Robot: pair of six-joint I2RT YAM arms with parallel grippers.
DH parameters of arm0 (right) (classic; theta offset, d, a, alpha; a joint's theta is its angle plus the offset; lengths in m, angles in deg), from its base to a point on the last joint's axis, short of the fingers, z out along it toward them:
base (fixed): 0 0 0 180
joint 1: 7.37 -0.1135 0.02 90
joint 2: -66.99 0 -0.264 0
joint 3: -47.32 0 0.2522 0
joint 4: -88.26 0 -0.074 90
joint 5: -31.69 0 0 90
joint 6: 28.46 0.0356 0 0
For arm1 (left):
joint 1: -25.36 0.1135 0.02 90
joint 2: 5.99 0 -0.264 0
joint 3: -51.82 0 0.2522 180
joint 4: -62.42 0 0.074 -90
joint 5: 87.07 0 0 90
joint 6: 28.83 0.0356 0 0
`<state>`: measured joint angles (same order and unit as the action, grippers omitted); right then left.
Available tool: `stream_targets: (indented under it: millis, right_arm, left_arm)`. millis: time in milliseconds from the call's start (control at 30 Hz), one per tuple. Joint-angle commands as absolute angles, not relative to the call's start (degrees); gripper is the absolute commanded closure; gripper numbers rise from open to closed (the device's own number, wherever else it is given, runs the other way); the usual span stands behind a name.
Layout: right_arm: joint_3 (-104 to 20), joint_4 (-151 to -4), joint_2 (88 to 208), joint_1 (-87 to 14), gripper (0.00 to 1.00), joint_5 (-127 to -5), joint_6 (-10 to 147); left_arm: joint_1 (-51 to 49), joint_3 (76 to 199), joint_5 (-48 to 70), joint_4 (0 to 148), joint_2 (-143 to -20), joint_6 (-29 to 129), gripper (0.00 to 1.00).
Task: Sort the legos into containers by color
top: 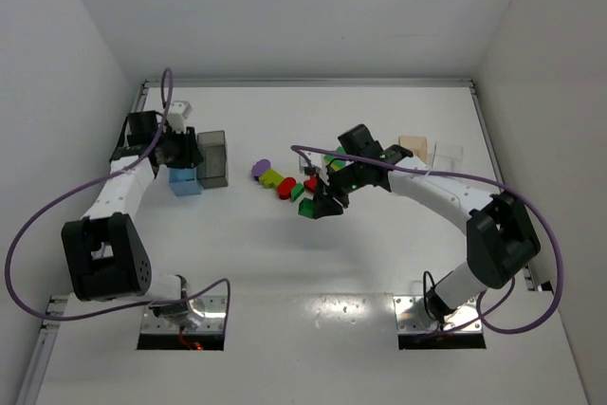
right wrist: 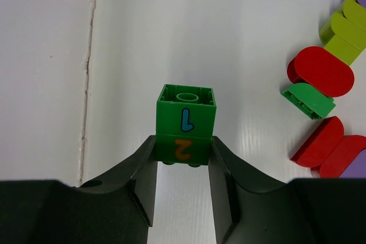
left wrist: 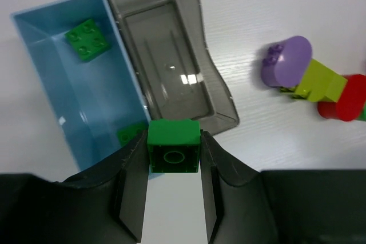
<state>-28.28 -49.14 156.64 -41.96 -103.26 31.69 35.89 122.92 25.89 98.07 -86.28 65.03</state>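
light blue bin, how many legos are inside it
2. One green lego at the far end of the light blue bin; a second green lego at its near end, partly behind the left jaws, which may hide more.

The only readable marks are two numerals on the face of the green lego stack point(right wrist: 186, 124) pinched in the right gripper point(right wrist: 183, 144), a blue "1" on its upper brick and, at 6 o'clock from that, an orange "2" on its lower brick.
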Motion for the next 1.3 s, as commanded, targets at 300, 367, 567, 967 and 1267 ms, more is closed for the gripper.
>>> stream_targets:
  millis: [300, 367, 567, 967, 1267]
  right_arm:
    - [-30.4, -50.8, 157.5, -41.8, 1.00, -104.4, 31.8]
    - [-31.0, -50.8, 158.0, -41.8, 1.00, -104.4, 31.8]
    - [-32.7, -50.8, 159.3, -41.8, 1.00, -104.4, 32.4]
    - [-38.4, -51.1, 161.6, -41.8, 1.00, -107.3, 35.3]
    - [-46.9, -48.5, 166.2, -43.4, 1.00, -111.6, 36.4]
  left_arm:
    - [37.5, 125.7, 14.7, 92.3, -91.0, 59.9, 0.61]
    - [37.5, 126.3, 13.9, 92.3, -91.5, 59.9, 0.50]
    - [38.0, 126.9, 13.9, 92.3, -92.7, 59.9, 0.36]
    - [33.2, 136.6, 74.3, 123.7, -91.2, 99.6, 0.34]
    - [23.6, 139.4, 78.7, 150.7, -97.3, 124.5, 0.33]
